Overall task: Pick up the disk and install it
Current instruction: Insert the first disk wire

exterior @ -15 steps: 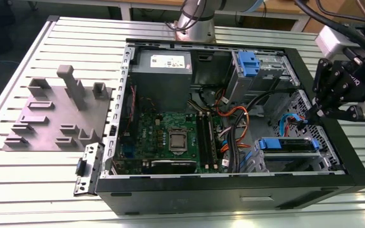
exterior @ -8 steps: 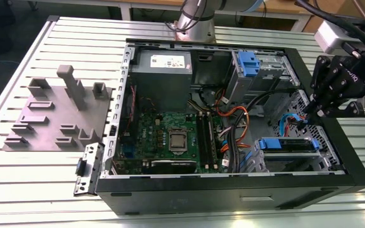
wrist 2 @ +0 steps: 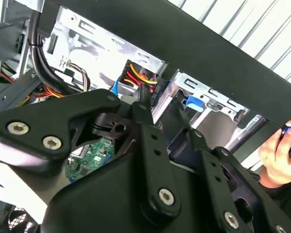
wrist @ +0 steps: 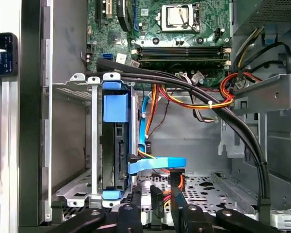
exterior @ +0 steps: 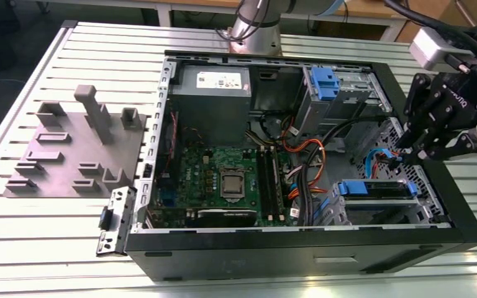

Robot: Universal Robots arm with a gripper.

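Observation:
The disk (exterior: 377, 189) sits in the lower drive cage of the open computer case (exterior: 305, 245), its blue bracket facing up. In the first wrist view the disk (wrist: 117, 155) stands edge-on in the metal cage, with its blue bracket (wrist: 115, 101) on top and a blue cable plugged in beside it. My gripper (exterior: 414, 155) hovers over the case's wall on the exterior view's right, a little above and beside the cage. In the first wrist view the gripper (wrist: 162, 200) is open, with only cables showing between its fingers.
A second drive cage with a blue tab (exterior: 325, 83) stands at the back of the case, next to the power supply (exterior: 213, 87). Thick black cables (wrist: 233, 121) cross the bay. A grey fixture block (exterior: 77, 149) lies outside the case. A person's hand (wrist 2: 281, 150) is beyond the case wall.

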